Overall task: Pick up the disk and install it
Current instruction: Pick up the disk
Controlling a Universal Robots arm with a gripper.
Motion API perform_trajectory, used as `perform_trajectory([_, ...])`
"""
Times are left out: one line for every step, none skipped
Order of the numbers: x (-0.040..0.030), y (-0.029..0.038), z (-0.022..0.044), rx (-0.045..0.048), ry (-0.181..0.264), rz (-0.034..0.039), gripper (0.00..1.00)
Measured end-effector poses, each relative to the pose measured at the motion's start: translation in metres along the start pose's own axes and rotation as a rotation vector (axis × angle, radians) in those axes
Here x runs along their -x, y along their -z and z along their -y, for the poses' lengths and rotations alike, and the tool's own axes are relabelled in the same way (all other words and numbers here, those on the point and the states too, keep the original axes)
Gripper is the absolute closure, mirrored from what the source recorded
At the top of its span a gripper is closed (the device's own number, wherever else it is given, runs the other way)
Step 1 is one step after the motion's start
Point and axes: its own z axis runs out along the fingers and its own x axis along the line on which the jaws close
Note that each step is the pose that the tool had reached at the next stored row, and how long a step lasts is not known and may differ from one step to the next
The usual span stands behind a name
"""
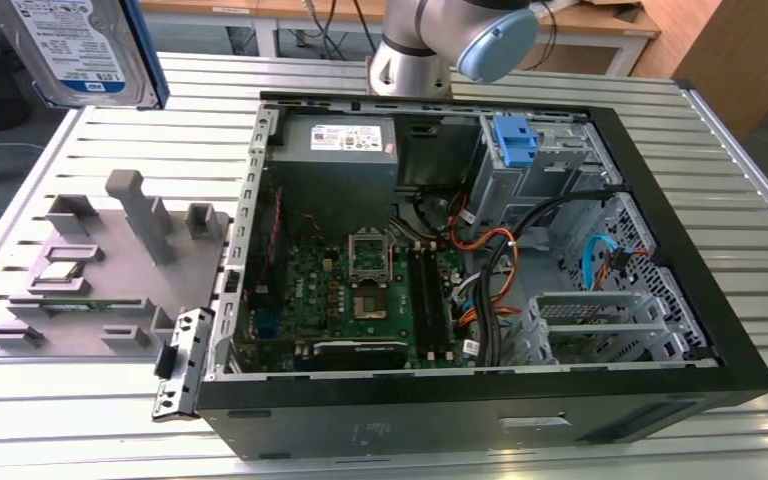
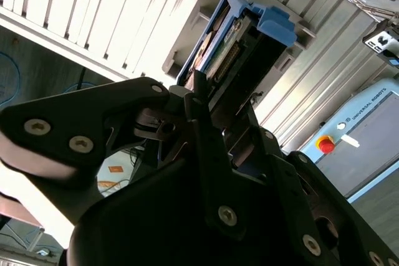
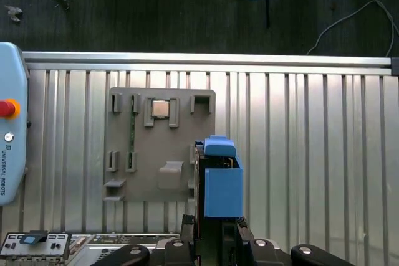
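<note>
Holding disk [image 1: 77,50] aloft over bench [image 1: 91,140] corner at the exterior view's left | gripper [image 3: 215,222] clamped on disk (near one end) | judged rigid, dense, shock-fragile; grip firmly, no knocks

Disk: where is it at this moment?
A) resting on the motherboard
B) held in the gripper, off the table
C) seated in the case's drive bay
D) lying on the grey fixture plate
B: in the first wrist view the gripper clamps the disk, raised over the slatted table.
</note>
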Motion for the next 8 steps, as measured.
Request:
perform_trajectory([0.0001, 0.0014, 0.0000, 0.0000, 0.000, 0.0000, 0.65])
perform_trajectory([0.0001, 0.0024, -0.0001, -0.0001, 0.000, 0.0000, 0.65])
perform_trajectory([0.0001, 0.0026, -0.0001, -0.0002, 0.000, 0.0001, 0.65])
perform_trajectory([0.0001, 0.0026, -0.0001, -0.0002, 0.000, 0.0002, 0.65])
perform_trajectory([0.0001, 0.0026, -0.0001, -0.0003, 0.000, 0.0002, 0.65])
perform_trajectory([0.0001, 0.0027, -0.0001, -0.0002, 0.000, 0.0001, 0.65])
perform_trajectory([0.0001, 0.0028, -0.0001, -0.0001, 0.000, 0.0001, 0.65])
perform_trajectory([0.0000, 0.0027, 0.0003, -0.0003, 0.000, 0.0001, 0.65])
